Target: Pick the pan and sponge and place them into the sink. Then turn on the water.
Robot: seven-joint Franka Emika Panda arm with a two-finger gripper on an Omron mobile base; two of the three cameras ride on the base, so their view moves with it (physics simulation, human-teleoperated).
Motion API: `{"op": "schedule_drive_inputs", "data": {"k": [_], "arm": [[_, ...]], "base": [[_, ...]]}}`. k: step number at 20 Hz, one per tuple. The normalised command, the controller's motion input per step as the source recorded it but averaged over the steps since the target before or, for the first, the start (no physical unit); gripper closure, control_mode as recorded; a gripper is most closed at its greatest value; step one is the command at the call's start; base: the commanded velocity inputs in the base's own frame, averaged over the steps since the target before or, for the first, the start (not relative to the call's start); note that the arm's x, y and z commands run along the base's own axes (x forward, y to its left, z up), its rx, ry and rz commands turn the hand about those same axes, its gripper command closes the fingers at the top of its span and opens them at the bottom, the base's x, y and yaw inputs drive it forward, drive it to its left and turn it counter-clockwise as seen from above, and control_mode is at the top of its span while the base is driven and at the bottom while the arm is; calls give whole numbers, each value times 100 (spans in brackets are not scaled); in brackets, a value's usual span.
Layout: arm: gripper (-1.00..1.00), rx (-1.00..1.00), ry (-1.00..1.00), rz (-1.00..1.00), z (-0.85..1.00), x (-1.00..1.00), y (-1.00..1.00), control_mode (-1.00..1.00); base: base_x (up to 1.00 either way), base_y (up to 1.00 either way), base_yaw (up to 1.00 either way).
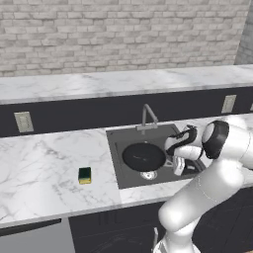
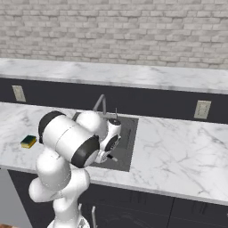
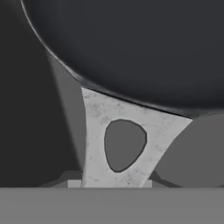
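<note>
The black pan [image 1: 143, 155] lies low in the dark grey sink [image 1: 114, 163], just behind the silver drain [image 1: 148, 175]. My gripper [image 1: 177, 168] reaches down into the basin at the pan's right side and covers its handle there. The hand view is close up: the pan's dark bowl [image 3: 131, 43] is above and its grey handle bracket [image 3: 94, 131] runs down between my fingertips, which press its two sides, so the gripper [image 3: 116, 181] is shut on the pan. The green and yellow sponge [image 1: 84, 175] [image 2: 29, 141] sits on the counter left of the sink. No water runs from the faucet [image 1: 148, 116].
Marble counter [image 1: 44, 163] stretches left of the sink and also to its right [image 2: 178, 147]. A dark backsplash carries wall outlets [image 1: 23, 121] [image 1: 229, 104], under a raised marble ledge [image 1: 123, 81] and a brick wall. My arm's elbow [image 2: 67, 138] hangs over the counter's front edge.
</note>
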Motion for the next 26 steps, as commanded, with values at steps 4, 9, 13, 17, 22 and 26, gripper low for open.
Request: {"op": "schedule_drive_inputs", "data": {"k": [4, 9, 13, 17, 22, 26], "arm": [[100, 0, 0, 0, -3, 56, 0, -100], [100, 0, 0, 0, -4, 55, 0, -100], [100, 0, 0, 0, -18, 45, 0, -100], [100, 0, 0, 0, -42, 37, 0, -100], [100, 0, 2, 0, -52, 40, 6, -100], [100, 0, 4, 0, -58, 45, 9, -100]], "base": [[0, 0, 0], [0, 0, 0], [0, 0, 0], [0, 0, 0], [0, 0, 0], [0, 0, 0]]}}
